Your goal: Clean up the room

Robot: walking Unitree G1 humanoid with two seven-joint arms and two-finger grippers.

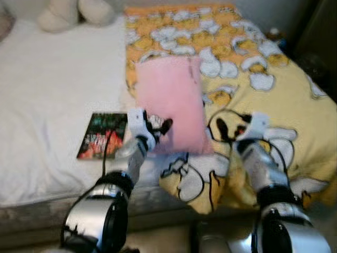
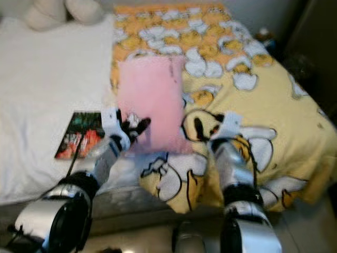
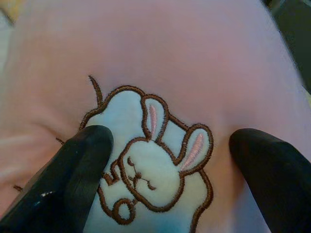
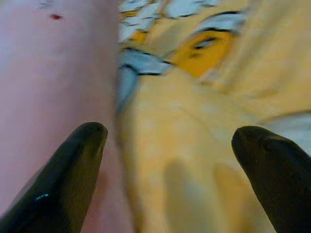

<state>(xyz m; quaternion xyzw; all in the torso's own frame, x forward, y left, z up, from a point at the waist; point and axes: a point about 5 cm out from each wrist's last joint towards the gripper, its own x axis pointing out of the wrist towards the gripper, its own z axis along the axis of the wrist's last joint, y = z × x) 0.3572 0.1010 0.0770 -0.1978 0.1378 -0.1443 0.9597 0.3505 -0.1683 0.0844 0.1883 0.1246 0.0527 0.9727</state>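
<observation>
Lying lengthwise up a white-sheeted bed, the pink rectangular plush pillow had its long axis running from the near edge toward the bed's head, overlapping a yellow blanket printed with cartoon eggs. Left eye view: the left gripper sat at the pillow's near left corner, the right gripper just beside its near right edge; a dark, red-lettered book lay flat beside the pillow, and pale stuffed toys rested at the head. Left wrist view: the fingers stood apart, straddling a brown-outlined white rabbit embroidery on the pillow, a detail blurred in the eye views. Right wrist view: the fingers were spread, one over pink plush, the other over blanket.
</observation>
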